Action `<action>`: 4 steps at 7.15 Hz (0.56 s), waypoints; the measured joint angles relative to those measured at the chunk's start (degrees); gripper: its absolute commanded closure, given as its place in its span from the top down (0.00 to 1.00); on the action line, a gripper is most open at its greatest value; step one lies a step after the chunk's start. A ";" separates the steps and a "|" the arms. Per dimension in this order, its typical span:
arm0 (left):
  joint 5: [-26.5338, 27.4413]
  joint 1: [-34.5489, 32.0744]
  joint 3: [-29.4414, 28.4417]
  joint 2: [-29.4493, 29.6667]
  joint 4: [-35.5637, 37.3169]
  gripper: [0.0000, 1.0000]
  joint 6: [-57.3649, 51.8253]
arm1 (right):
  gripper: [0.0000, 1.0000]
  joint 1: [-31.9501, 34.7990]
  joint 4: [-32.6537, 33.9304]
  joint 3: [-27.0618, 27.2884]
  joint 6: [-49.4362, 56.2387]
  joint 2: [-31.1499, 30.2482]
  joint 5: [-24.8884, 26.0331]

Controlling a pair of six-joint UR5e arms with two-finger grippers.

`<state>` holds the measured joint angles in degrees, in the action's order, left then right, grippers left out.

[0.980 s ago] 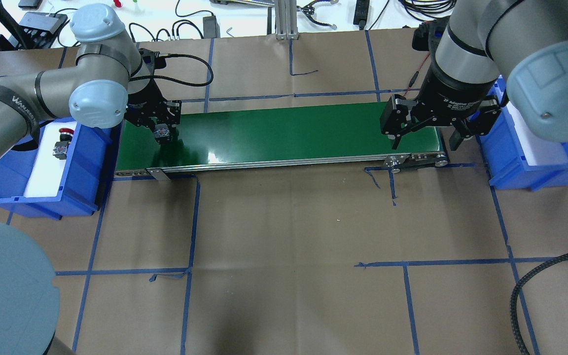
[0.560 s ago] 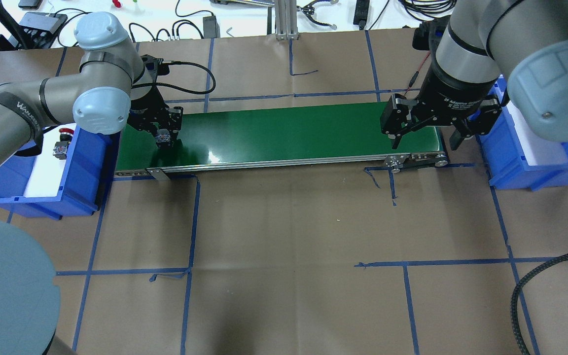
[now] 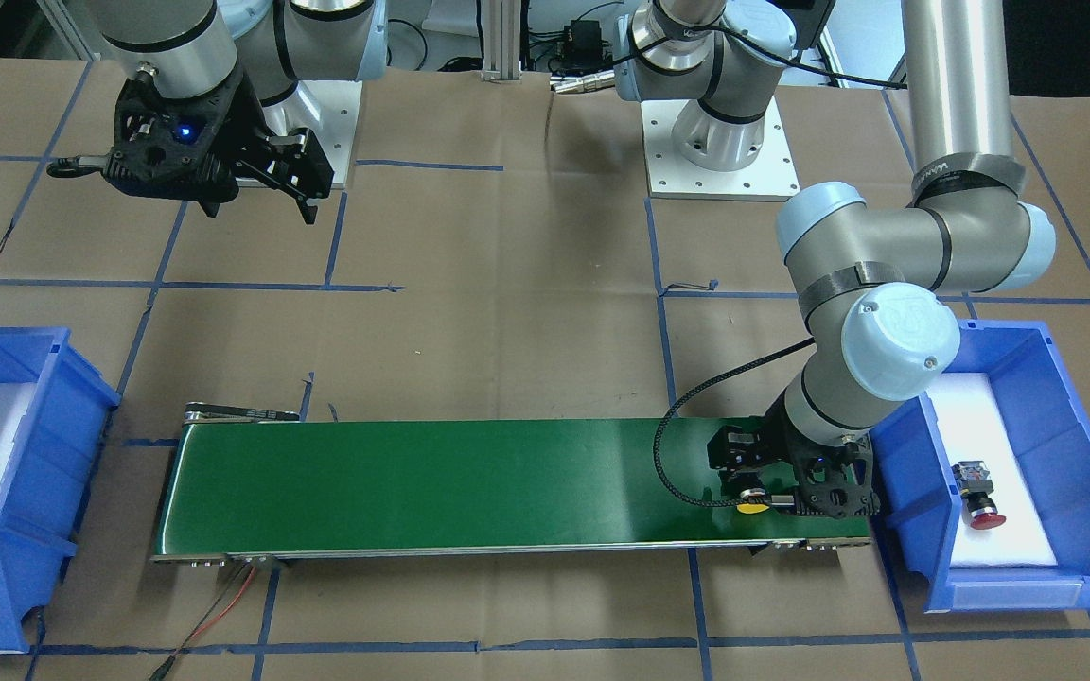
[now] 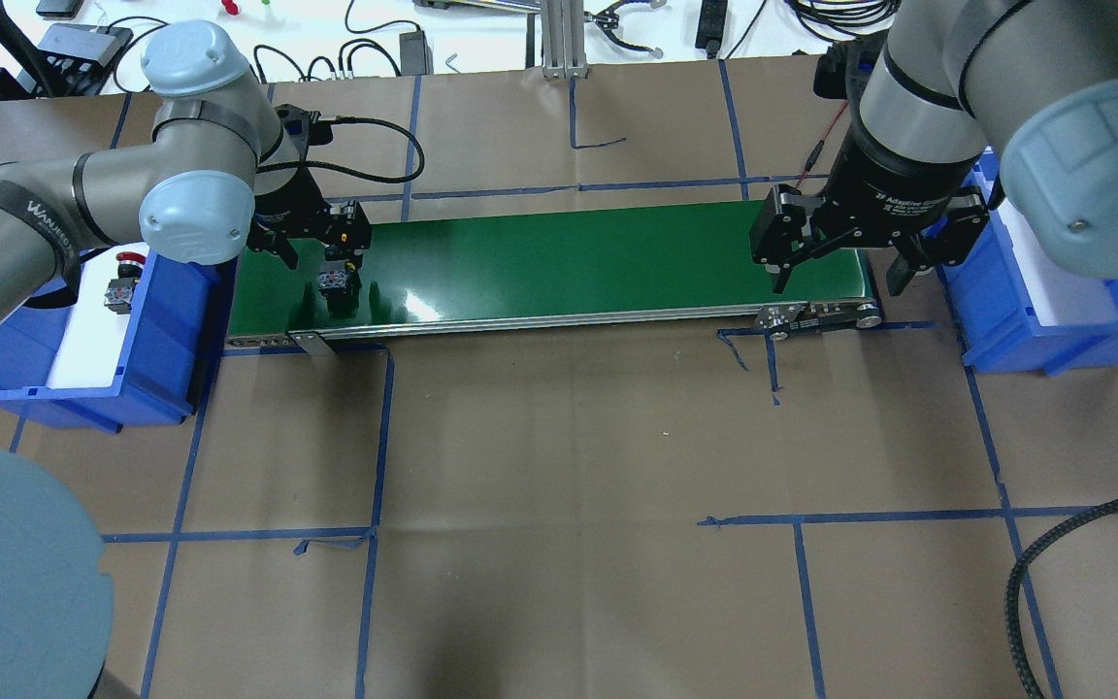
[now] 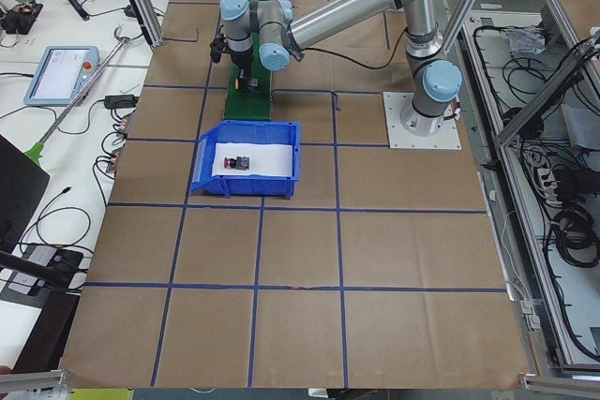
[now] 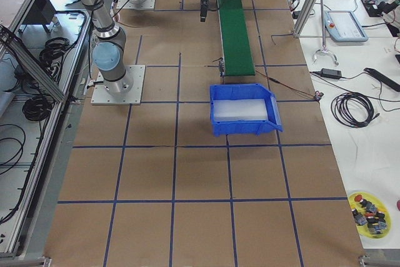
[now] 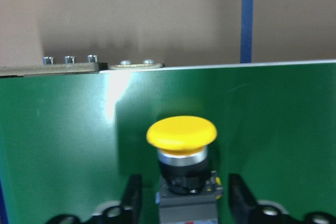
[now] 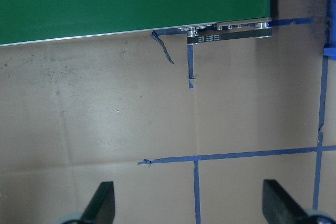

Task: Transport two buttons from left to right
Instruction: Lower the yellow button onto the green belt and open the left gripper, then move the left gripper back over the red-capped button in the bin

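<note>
The yellow button (image 7: 181, 132) rests on the green conveyor belt (image 4: 569, 257) near its left end, between the spread fingers of the left end effector (image 4: 319, 254), which do not touch it. The red button (image 4: 122, 282) lies in the left blue bin (image 4: 166, 330). The right end effector (image 4: 836, 282) hovers with its fingers wide apart over the table near the belt's right end.
</note>
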<state>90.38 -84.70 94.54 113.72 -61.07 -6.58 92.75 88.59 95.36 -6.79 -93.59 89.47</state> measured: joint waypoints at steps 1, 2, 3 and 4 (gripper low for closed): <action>0.09 0.08 -1.14 -1.44 -1.07 1.00 -0.08 | 1.00 -0.02 0.00 0.00 -0.01 0.04 0.00; 0.07 0.18 -2.24 -3.40 -3.19 0.99 -0.16 | 1.00 -0.02 0.00 0.00 0.00 0.06 0.00; -0.04 0.21 -3.83 -5.60 -6.82 0.99 -0.23 | 1.00 -0.05 0.00 0.00 0.02 0.05 0.00; -0.08 0.26 -6.24 -7.80 -12.21 0.99 -0.29 | 1.00 -0.06 -0.02 0.00 0.02 0.02 0.00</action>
<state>90.29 -84.44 88.31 105.92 -73.28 -6.86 92.68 88.57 95.36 -6.77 -93.57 89.47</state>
